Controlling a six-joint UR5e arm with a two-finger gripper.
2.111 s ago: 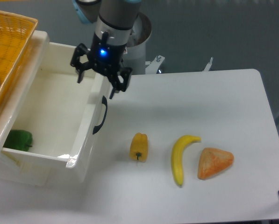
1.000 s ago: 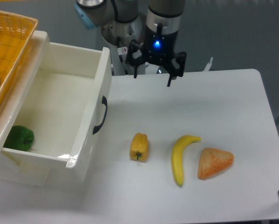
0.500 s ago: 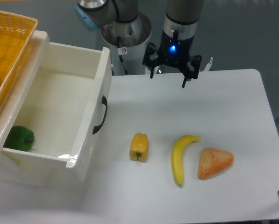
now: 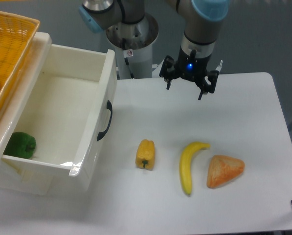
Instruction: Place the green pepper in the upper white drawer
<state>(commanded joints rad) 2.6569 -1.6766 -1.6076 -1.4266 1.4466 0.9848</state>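
Small glossy dark-green pepper (image 4: 20, 145) sits inside big white plastic drawer (image 4: 89, 142), 8 o'clock corner. Tool (image 4: 189, 86) empty, fingers spread, hovering over bench (image 4: 243, 117) at 1 o'clock. Only risk imo: bumping pulled-out drawer could jolt pepper.

Green pepper (image 4: 20, 145): small, glossy, dark green, sitting inside the white drawer (image 4: 89, 138) at its near left corner, up against the walls. Drawer's pulled open, big white plastic box w/ deep walls & black curved handle on the front.
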